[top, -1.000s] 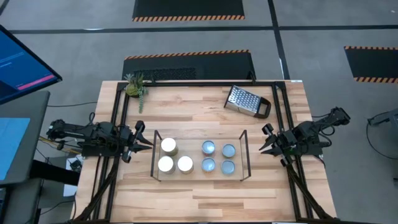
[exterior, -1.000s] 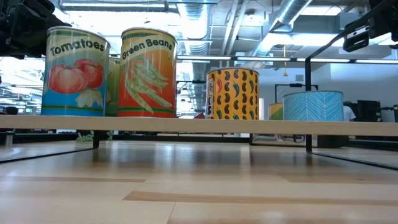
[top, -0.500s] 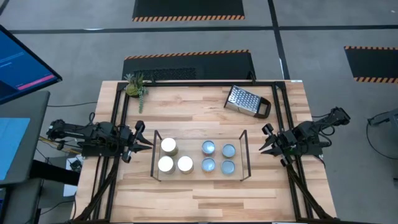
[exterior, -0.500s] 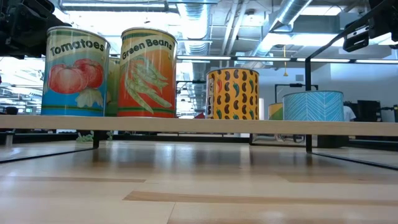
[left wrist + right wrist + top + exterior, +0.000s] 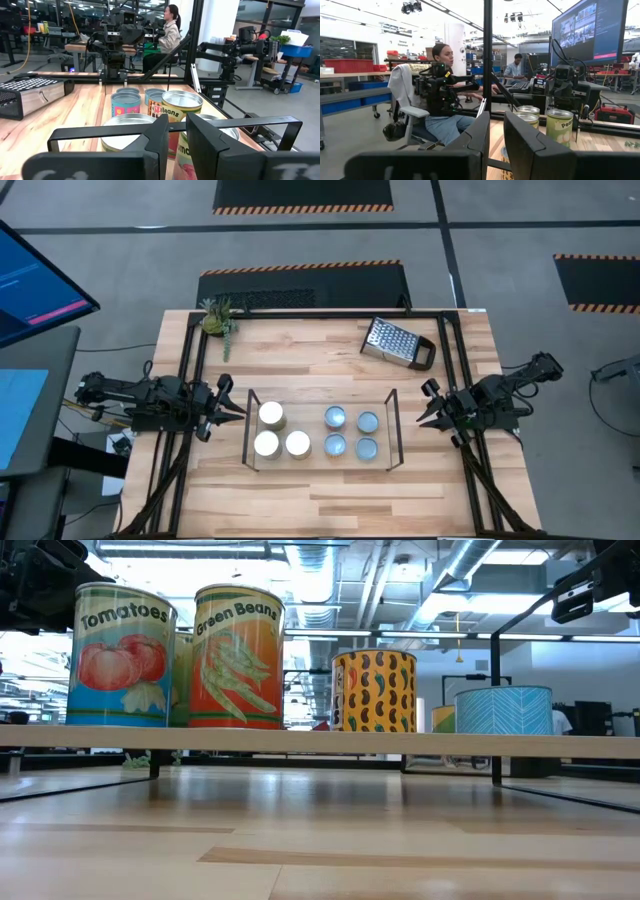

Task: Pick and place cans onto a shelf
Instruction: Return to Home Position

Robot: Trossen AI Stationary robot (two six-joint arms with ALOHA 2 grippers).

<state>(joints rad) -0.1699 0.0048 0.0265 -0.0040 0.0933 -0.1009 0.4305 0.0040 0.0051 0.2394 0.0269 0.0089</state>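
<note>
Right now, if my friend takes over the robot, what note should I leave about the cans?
Left gripper: beside the shelf's left end, holding nothing, fingers nearly together.
Right gripper: beside the shelf's right end, holding nothing, fingers nearly together.
Cans: all seven stand on the shelf, three white-topped on the left, four blue-topped on the right.
Done: every can is placed.
Left: nothing visible; the grater stays on the table.

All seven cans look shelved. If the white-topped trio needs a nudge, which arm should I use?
Left. The left gripper waits just off the shelf end where the three white-topped cans stand. The right gripper is at the far end, beside the four silvery-blue cans.
</note>
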